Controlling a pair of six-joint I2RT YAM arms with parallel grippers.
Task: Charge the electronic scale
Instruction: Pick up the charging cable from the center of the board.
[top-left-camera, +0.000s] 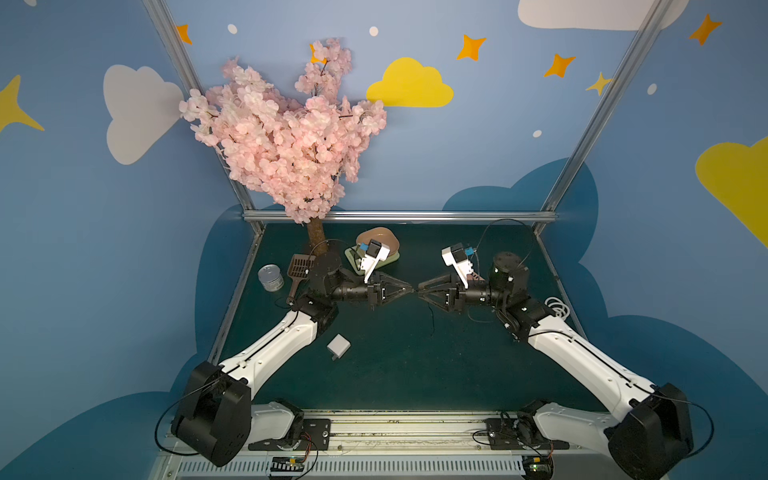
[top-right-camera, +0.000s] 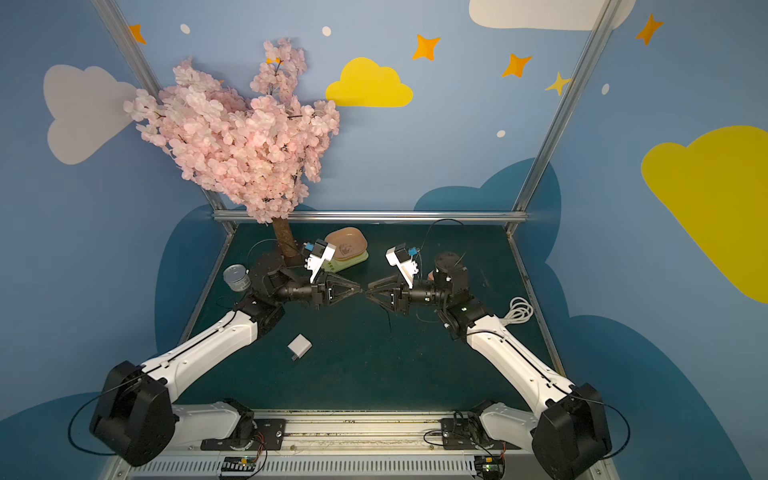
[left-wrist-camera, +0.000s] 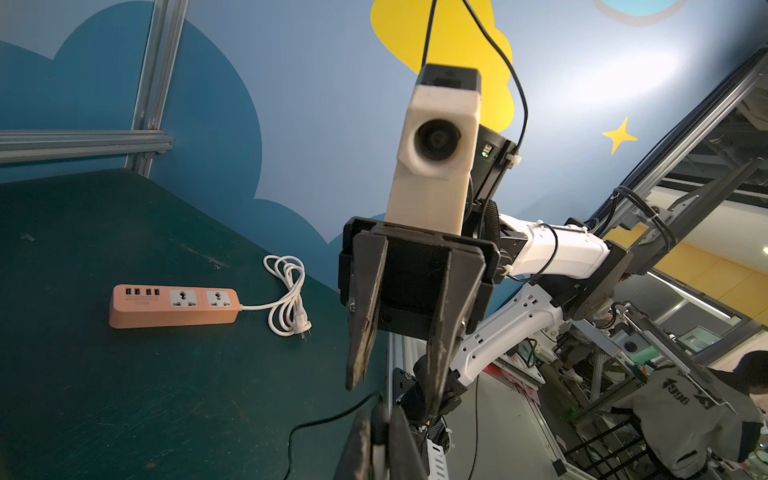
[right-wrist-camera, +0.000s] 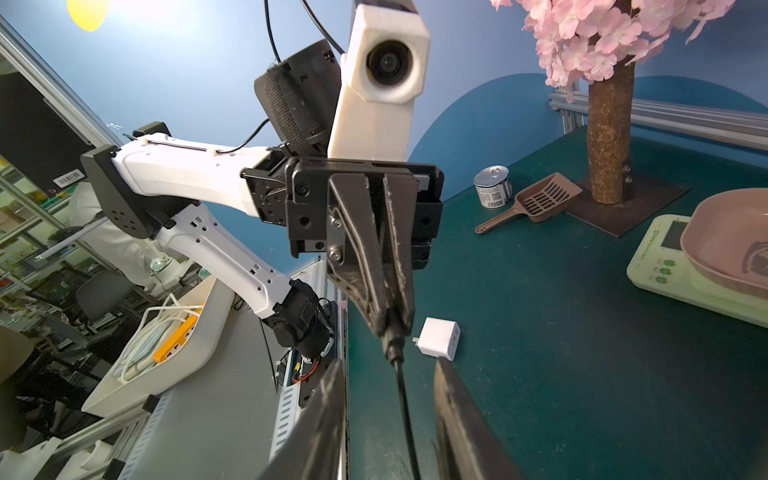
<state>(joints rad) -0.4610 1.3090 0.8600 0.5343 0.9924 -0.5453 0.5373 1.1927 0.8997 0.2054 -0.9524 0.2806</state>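
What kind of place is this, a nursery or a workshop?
Likely a robotics lab's test booth: cloud-painted walls on an aluminium frame, a fake blossom tree on the table, cluttered workshop shelving beyond.

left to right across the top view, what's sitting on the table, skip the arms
tin can → brown scoop → white charger → scale → coiled white cord

The electronic scale is a flat, squarish, pale yellow-green unit with a grey display and green clover buttons. It lies level at the back of the desk, beside the tree trunk. A pink panda dish sits on its platform.
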